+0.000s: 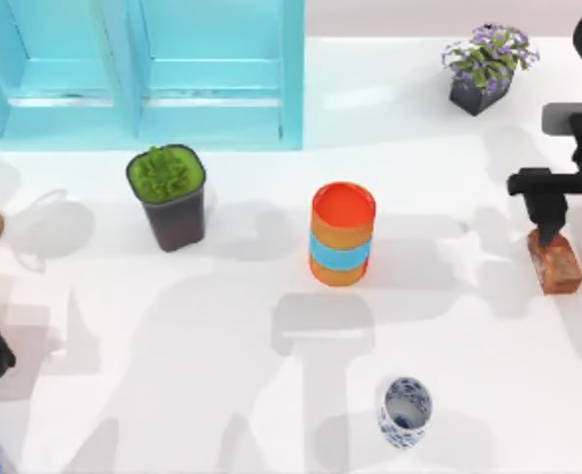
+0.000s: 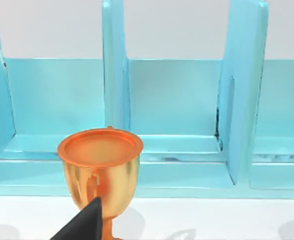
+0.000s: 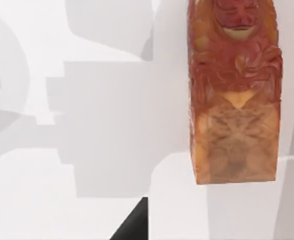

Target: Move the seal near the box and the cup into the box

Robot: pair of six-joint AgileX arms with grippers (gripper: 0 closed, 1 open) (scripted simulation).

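The right claw (image 1: pixel 547 219) sits at the right edge of the top view, directly over the seal's (image 1: pixel 553 261) upper end; I cannot tell how far its fingers are spread or whether they grip. The seal's long axis runs up-down in the frame. The box (image 1: pixel 137 69) lies far off at upper left, the cup (image 1: pixel 404 411) at lower centre. The right wrist view shows the seal's carved face; the left wrist view faces the box past a golden goblet (image 2: pixel 100 170). The left arm is parked at the left edge.

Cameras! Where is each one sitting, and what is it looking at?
Top view: above the table, looking down; the right gripper is at the seal, the left arm is parked at the left edge.
Left wrist view: on the left arm, facing the blue box and a gold goblet; a dark fingertip shows.
Right wrist view: on the right arm, close on the seal.
Top and right wrist views share the seal.
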